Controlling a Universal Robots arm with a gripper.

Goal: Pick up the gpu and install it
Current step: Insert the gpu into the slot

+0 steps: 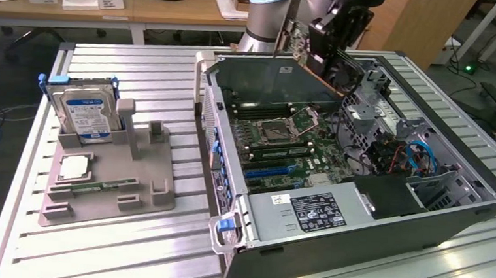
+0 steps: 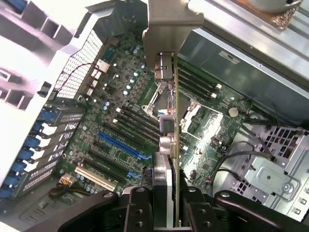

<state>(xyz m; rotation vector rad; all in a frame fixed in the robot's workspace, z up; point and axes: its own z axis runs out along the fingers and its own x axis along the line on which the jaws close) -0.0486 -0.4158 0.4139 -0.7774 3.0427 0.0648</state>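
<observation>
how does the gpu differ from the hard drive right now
The gpu is a thin dark card held in the tool over the open case; the hard drive is a boxy silver block with a blue label, standing in the grey holder. Both are on edge.

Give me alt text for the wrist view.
The claw grips the gpu, seen edge-on, above the green motherboard of an open computer case, metal bracket farthest from the claw. Blue and black expansion slots lie on the board below.
</observation>
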